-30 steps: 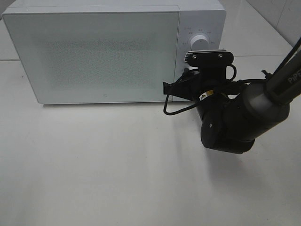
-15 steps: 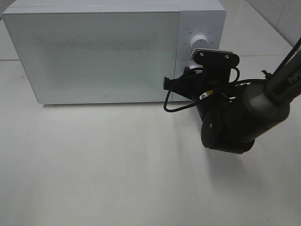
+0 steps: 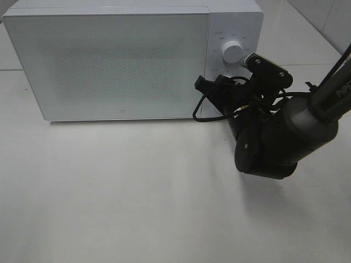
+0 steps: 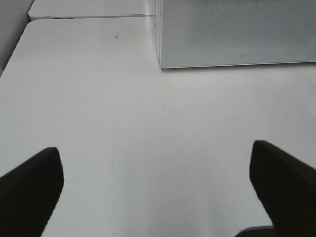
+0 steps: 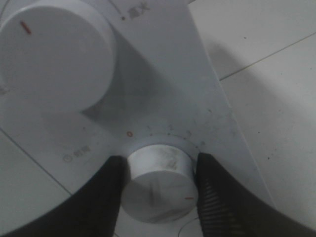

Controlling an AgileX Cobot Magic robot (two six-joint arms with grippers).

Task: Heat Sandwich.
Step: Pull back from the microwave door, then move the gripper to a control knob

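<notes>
The sandwich is out of view. The white microwave [image 3: 109,63] stands at the back of the table with its door shut. My right gripper [image 5: 158,185] is shut on the microwave's lower knob [image 5: 157,181], one finger on each side of it. That knob's red mark sits at the right edge of its face. The upper knob [image 5: 54,59] is free and also shows in the high view [image 3: 233,53]. There my right gripper [image 3: 222,90] reaches to the control panel with its wrist rolled to one side. My left gripper [image 4: 158,192] hangs open over bare table, holding nothing.
The microwave's front corner [image 4: 163,61] lies ahead of the left gripper. The right arm's thick dark body [image 3: 274,142] hangs over the table in front of the control panel. A table seam [image 4: 89,17] runs behind the microwave's side.
My right wrist has rolled clockwise while gripping the lower knob. Its camera mount went from level to tilted, and the upper knob came into fuller view.
</notes>
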